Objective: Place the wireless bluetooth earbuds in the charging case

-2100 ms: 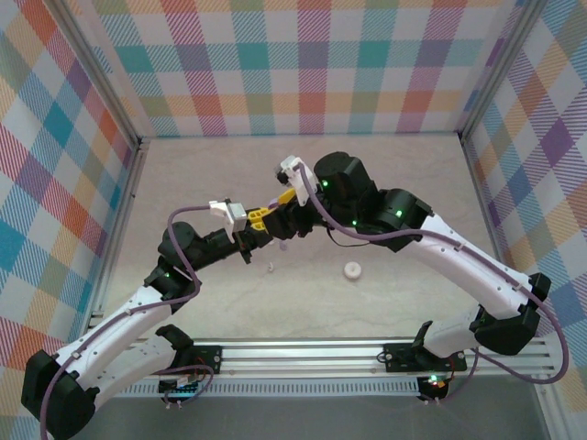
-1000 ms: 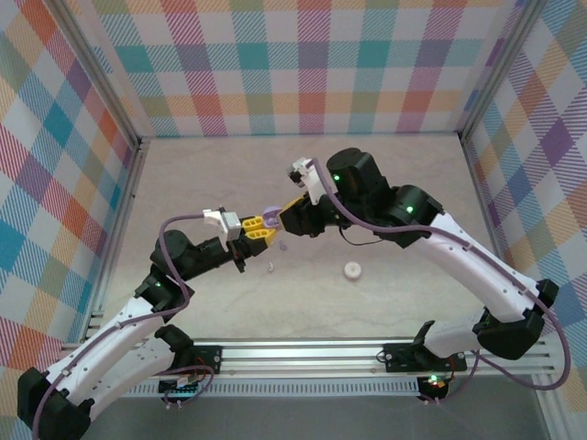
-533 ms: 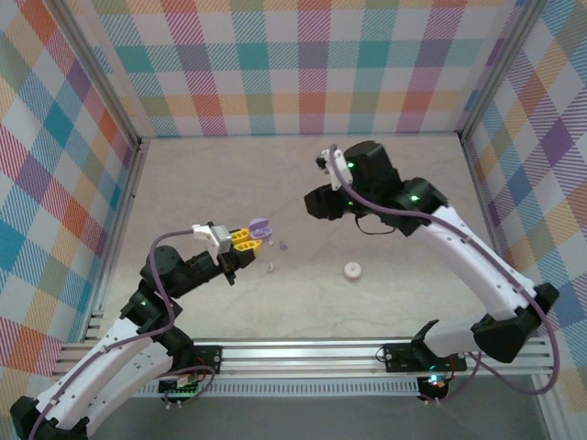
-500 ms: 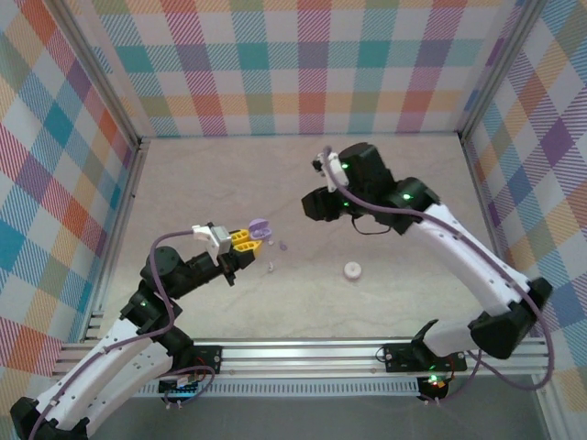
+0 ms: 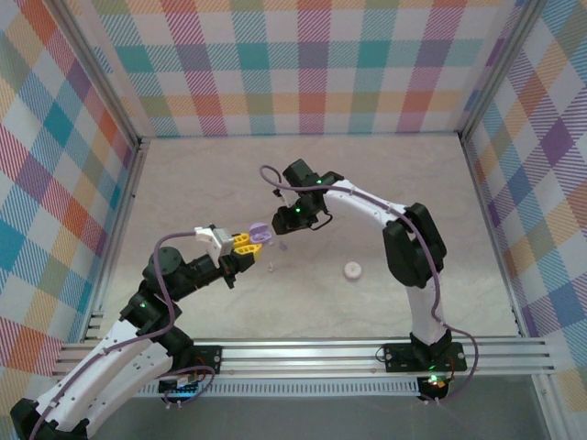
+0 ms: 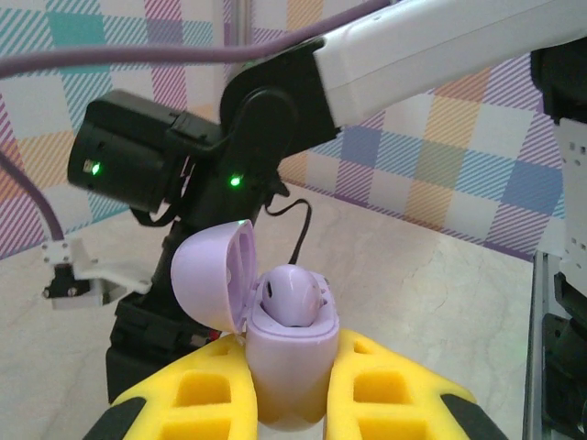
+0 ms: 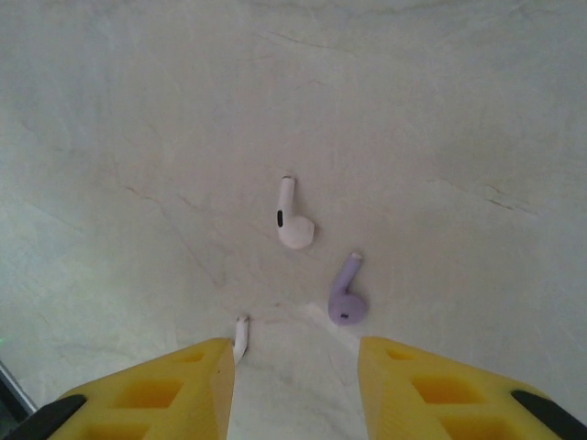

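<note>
My left gripper [image 5: 248, 240] is shut on a pale purple charging case [image 6: 286, 367], held upright off the table with its lid [image 6: 209, 273] flipped open to the left. One purple earbud [image 6: 292, 298] sits in the case. My right gripper [image 7: 293, 385] hovers open above the table, nothing between its fingers. Below it lie a white earbud [image 7: 293, 225] and a purple earbud [image 7: 346, 299]. The stem of a second white earbud [image 7: 240, 337] pokes out beside the left finger [image 7: 183, 385]. From the top, the right gripper [image 5: 292, 222] hangs just right of the case [image 5: 260, 233], over the purple earbud [image 5: 282, 246].
A small white round disc [image 5: 351, 269] lies on the table right of centre. A white earbud [image 5: 272, 268] rests a little nearer than the case. Plaid walls enclose the pale tabletop [image 5: 413, 183] on three sides, and a metal rail [image 5: 303, 353] runs along the near edge.
The right arm has swung left and down, and its gripper now hangs by the case over the loose earbuds. The left gripper has kept holding the open case in about the same place.
</note>
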Controlling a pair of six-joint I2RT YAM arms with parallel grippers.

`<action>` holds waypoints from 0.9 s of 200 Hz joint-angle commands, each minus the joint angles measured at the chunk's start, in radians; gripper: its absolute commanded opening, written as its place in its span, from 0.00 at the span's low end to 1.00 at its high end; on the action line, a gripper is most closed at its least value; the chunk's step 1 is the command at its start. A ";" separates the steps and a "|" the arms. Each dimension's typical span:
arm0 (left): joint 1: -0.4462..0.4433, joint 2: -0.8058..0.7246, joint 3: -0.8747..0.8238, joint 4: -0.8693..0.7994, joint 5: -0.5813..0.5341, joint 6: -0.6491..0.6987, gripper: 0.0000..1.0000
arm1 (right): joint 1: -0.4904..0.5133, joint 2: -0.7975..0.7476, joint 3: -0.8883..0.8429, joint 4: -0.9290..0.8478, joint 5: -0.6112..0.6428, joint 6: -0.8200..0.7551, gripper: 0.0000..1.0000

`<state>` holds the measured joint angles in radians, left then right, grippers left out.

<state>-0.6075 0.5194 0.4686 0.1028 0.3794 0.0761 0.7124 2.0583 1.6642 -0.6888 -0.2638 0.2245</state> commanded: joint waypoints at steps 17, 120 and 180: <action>-0.008 0.000 -0.018 0.000 -0.024 0.041 0.00 | -0.004 0.056 0.049 -0.023 -0.031 -0.008 0.42; -0.008 0.156 0.002 0.077 0.011 0.092 0.00 | 0.084 0.108 0.041 -0.050 -0.035 0.006 0.28; -0.008 0.123 -0.002 0.040 0.003 0.100 0.00 | 0.083 0.171 0.040 -0.049 -0.045 0.014 0.22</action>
<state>-0.6075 0.6743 0.4606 0.1177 0.3756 0.1543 0.8043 2.2211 1.7084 -0.7349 -0.2943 0.2291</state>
